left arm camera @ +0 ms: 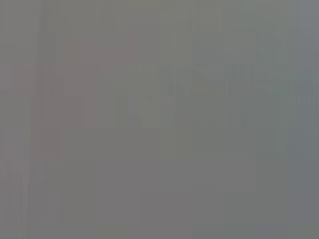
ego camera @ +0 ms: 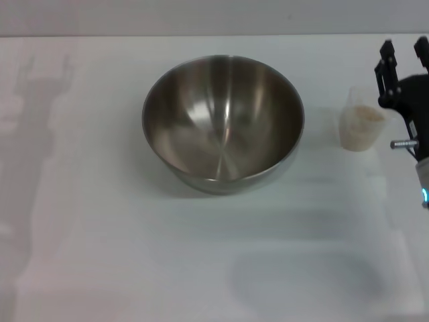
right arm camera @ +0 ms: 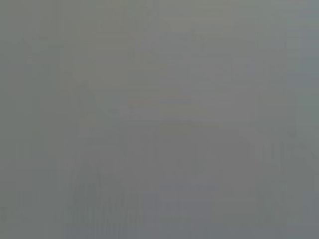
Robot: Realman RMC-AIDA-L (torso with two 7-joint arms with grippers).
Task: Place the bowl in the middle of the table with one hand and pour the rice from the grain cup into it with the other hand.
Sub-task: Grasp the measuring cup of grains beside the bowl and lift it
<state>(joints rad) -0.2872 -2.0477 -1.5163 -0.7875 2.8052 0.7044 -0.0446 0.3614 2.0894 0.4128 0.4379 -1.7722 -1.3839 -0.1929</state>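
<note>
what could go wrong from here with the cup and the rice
The right end effector is close beside the cup, apparently not yet holding it; a slightly off approach could knock the light cup over and spill the rice on the table. The cup also stands near the table's right edge, so a push could send it off. The bowl is round-bottomed and unheld, so a bump while pouring may rock it.
</note>
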